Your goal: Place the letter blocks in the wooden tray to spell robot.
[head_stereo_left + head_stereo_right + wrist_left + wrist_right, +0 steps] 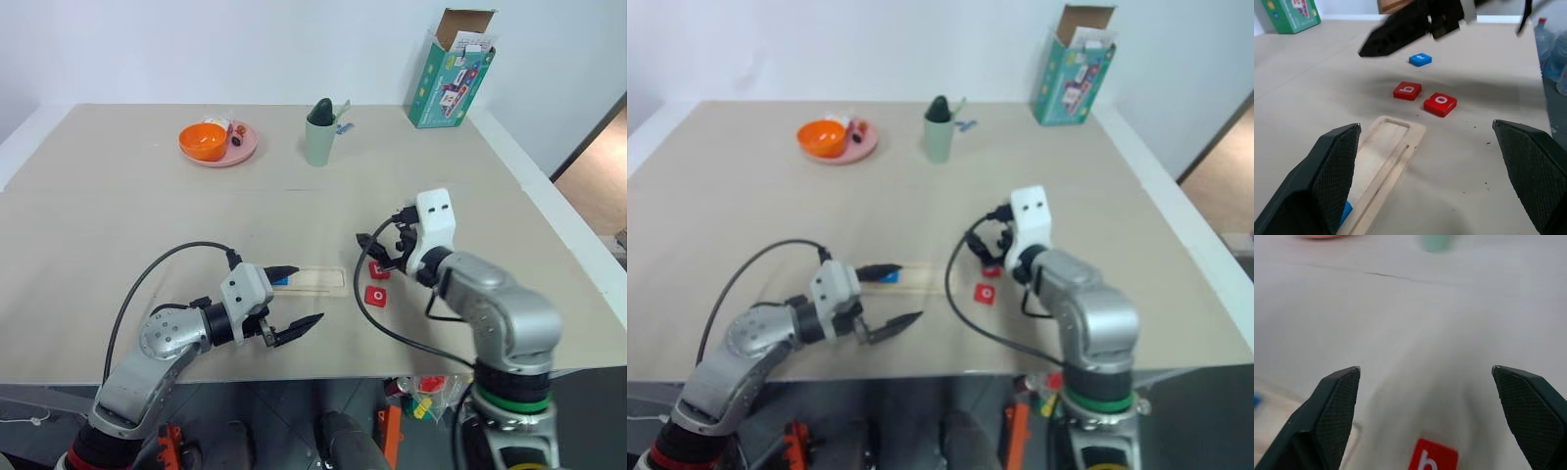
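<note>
We see the left claw spread apart and empty over the near end of the wooden tray, where a blue tile lies. The right claw is also spread apart, hovering above the red b tile; the red o tile and blue t tile rest on the table nearby.

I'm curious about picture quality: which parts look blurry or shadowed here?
Left wrist view: the right gripper overhead is smeared, with a soft shadow on the table around the red b tile; tiles are sharp. Right wrist view: the green cup and table are soft. Right eye view: hazier than the left eye view.
</note>
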### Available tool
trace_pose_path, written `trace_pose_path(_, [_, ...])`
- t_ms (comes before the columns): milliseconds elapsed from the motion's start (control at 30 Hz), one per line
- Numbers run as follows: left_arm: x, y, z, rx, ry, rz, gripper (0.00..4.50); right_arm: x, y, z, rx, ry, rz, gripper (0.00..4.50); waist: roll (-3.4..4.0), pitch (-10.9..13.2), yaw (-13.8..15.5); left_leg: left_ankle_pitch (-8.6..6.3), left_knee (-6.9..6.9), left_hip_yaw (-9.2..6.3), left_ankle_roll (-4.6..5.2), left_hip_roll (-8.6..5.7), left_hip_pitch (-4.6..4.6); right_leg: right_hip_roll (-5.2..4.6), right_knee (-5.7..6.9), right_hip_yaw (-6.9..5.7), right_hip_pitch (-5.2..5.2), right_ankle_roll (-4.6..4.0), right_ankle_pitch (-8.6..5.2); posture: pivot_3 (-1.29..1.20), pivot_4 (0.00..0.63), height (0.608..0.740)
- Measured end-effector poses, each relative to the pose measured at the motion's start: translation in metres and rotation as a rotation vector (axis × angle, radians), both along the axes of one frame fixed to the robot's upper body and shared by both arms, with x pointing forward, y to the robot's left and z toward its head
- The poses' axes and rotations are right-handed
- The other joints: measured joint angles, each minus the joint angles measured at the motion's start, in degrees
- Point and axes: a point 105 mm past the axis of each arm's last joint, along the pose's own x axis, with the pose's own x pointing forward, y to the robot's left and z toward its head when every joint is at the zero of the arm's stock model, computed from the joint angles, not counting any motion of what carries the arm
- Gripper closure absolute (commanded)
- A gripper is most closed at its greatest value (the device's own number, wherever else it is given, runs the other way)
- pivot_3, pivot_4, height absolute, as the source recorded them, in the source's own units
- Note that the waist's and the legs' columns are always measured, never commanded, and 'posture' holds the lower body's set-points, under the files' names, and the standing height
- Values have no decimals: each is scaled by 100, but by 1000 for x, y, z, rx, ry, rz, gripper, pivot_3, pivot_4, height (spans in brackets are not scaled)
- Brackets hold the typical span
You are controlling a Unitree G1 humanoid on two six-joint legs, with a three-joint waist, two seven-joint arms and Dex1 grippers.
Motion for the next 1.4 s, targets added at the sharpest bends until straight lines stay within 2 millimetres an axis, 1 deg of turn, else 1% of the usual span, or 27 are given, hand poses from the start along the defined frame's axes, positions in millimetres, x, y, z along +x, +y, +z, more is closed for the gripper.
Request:
trace_pose_path(67, [-2, 0, 2, -13, 6, -22, 0, 1, -12, 12, -98, -24, 163, 39, 4, 7, 2, -1, 1, 3, 2, -2, 4, -3, -9, 0, 8, -1, -1, 0, 150, 740])
trace_pose_path(100, [-2, 0, 3, -20, 10, -26, 0, 2, -15, 14, -121, -29, 228, 39, 2, 7, 2, -3, 1, 2, 5, -1, 9, -2, -11, -1, 13, -1, -1, 0, 150, 740])
trace_pose_path(133, [-2, -1, 4, -31, 15, -35, 0, 1, -17, 12, -143, -26, 316, 39, 0, 8, 2, -5, 1, 2, 9, 0, 13, -1, -11, -1, 18, -2, -1, 0, 150, 740])
trace_pose_path(167, [-3, -1, 6, -41, 27, -52, 0, 2, -19, 6, -176, -14, 404, 39, -1, 8, 2, -6, 2, 3, 11, 0, 22, 0, -11, -2, 25, -2, -1, 0, 150, 740])
trace_pose_path(233, [-5, -1, 7, -52, 61, -80, 0, 5, -26, -18, -251, 30, 562, 39, 0, 10, -4, -8, 1, 4, 14, 0, 28, 1, -10, -1, 28, -2, -1, 0, 150, 740])
trace_pose_path(300, [-6, -1, 6, -69, 104, -92, 0, 9, -33, -37, -290, 72, 642, 39, 9, 17, -19, -8, 2, 9, 15, 0, 29, 2, -7, 5, 25, 2, 3, 0, 150, 740])
trace_pose_path(333, [-6, 0, 6, -82, 133, -97, 0, 13, -36, -43, -310, 82, 676, 39, 17, 28, -40, -8, 2, 12, 15, 0, 29, 3, -7, 10, 22, 19, 17, 0, 150, 740])
trace_pose_path(400, [-7, 2, 5, -89, 163, -97, 0, 21, -37, -45, -332, 78, 714, 39, 30, 41, -50, -8, 4, 12, 15, 0, 29, 5, -6, 12, 22, 29, 25, 0, 150, 740])
trace_pose_path(433, [-7, 3, 4, -84, 170, -96, 0, 27, -37, -45, -335, 65, 724, 39, 32, 44, -56, -8, 4, 9, 15, 1, 30, 6, -5, 11, 22, 30, 28, 0, 150, 740])
trace_pose_path(567, [-8, 6, 4, -71, 163, -69, 0, 37, -32, -46, -329, 53, 744, 39, 32, 45, -33, -8, 4, 3, 15, 1, 27, 5, -4, 8, 26, 33, 26, 0, 150, 740])
trace_pose_path(733, [-10, 9, 1, -54, 157, -36, 0, 33, -35, -62, -343, 89, 782, 39, 34, 46, 5, -9, 5, 7, 15, -4, 24, -3, -4, 12, 26, 38, 22, 0, 150, 740])
trace_pose_path(967, [-13, 10, 0, -50, 158, -24, 0, 31, -38, -68, -344, 114, 793, 39, 34, 45, 5, -8, 15, 7, 16, -2, 30, 1, -2, 12, 30, 23, 30, 0, 150, 740])
trace_pose_path(1100, [-12, 10, -1, -41, 155, -20, 0, 31, -41, -77, -338, 139, 778, 39, 35, 46, 4, -7, 21, 9, 15, -2, 33, 2, -2, 15, 34, 18, 31, 0, 150, 740])
trace_pose_path(1367, [-12, 11, -1, -36, 153, -13, 0, 39, -42, -76, -325, 132, 727, 39, 35, 45, 3, -6, 27, 9, 14, -2, 34, 1, -2, 16, 39, 21, 34, 0, 150, 740])
trace_pose_path(1400, [-12, 11, -1, -36, 152, -12, 0, 39, -41, -76, -324, 130, 726, 563, 35, 45, 3, -6, 27, 8, 14, -2, 35, 2, -2, 16, 40, 24, 36, 0, 150, 740])
